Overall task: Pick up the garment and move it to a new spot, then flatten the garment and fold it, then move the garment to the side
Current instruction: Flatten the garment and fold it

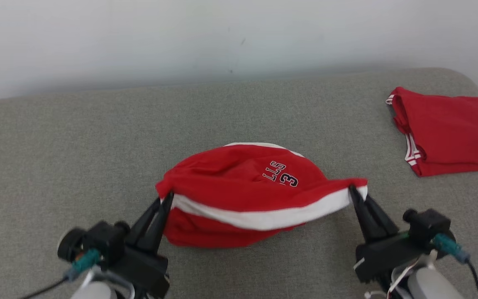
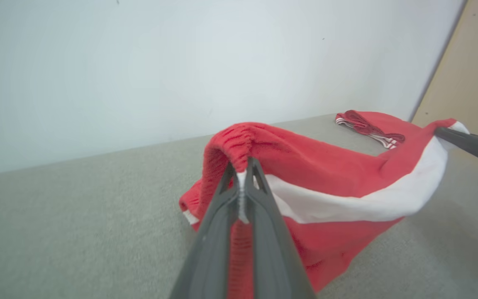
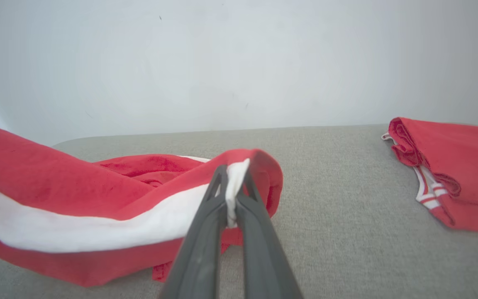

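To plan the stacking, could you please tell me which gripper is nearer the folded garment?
Right. The right gripper, shut on the numbered garment, is below-left of the folded garment; the left gripper holds the far left end.

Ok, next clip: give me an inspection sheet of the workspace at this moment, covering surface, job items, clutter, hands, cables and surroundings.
Surface: grey fabric-covered top, no stains seen.
Job's things: red garment with a white band and a "3" print, lifted at two ends, its lower part resting on the surface.
Clutter: second red garment, folded, far right, apart from the work.
Hands: left hand and right hand each shut on one end of the banded edge.
Cables: teal-plugged leads at both wrists, clear of the cloth.
Surroundings: pale wall behind; tan panel beside it.
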`<state>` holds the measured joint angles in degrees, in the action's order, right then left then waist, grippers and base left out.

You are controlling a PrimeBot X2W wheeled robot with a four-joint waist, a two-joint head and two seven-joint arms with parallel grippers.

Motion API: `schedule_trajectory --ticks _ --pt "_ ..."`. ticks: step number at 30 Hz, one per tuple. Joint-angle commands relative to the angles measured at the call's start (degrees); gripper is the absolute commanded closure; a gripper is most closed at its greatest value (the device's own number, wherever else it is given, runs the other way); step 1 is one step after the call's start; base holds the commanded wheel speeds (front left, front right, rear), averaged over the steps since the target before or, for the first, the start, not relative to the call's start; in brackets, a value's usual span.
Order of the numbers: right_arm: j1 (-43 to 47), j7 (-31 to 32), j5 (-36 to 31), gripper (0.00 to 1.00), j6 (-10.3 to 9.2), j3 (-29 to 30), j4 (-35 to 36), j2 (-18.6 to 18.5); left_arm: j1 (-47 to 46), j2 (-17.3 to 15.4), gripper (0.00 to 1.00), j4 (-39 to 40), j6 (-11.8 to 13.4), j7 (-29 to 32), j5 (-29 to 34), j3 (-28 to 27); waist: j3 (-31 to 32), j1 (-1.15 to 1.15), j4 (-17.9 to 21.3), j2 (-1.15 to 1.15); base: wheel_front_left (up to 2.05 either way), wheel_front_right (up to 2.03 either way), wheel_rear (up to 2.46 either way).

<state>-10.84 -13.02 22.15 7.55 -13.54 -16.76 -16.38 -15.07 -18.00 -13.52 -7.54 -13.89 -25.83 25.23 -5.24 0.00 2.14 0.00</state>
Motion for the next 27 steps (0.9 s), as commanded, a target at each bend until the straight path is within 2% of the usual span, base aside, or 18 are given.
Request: schedule_trajectory --ticks 1,7,12,19,20,27 --pt "-2.0 0.42 0.26 1.0 -0.17 0.19 0.5 -0.79 -3.08 -1.12 1.0 0.69 0.14 0.87 -0.55 0.52 -1.69 0.0 0.41 0.0 0.0 0.0 0.0" --pt "-17.41 3.43 2.68 1.0 -0.17 0.38 1.45 -3.62 -21.75 -4.26 1.0 2.17 0.14 6.23 -6.26 2.82 -8.67 0.0 1.02 0.0 0.0 0.0 0.0" --pt "-33.63 5.96 5.76 1.0 -0.17 0.58 0.46 -4.87 -39.5 -5.98 1.0 -0.94 0.13 10.01 -11.14 3.5 -15.89 0.0 1.71 0.0 0.0 0.0 0.0" --pt "-56.94 10.21 8.97 1.0 -0.17 -0.45 -3.44 -5.32 -62.43 -6.75 1.0 -7.73 0.13 13.68 -15.1 5.48 -24.85 0.0 3.63 0.0 0.0 0.0 0.0" --pt "-56.94 10.21 8.97 1.0 -0.17 -0.45 -3.44 -5.32 -62.43 -6.75 1.0 -7.73 0.13 13.68 -15.1 5.48 -24.85 0.0 3.63 0.0 0.0 0.0 0.0" --pt "-76.25 13.25 11.97 1.0 -0.17 -0.14 -11.69 -4.39 -81.21 -6.58 1.0 -14.86 0.13 14.32 -17.27 8.43 -30.78 0.0 5.09 0.0 0.0 0.0 0.0"
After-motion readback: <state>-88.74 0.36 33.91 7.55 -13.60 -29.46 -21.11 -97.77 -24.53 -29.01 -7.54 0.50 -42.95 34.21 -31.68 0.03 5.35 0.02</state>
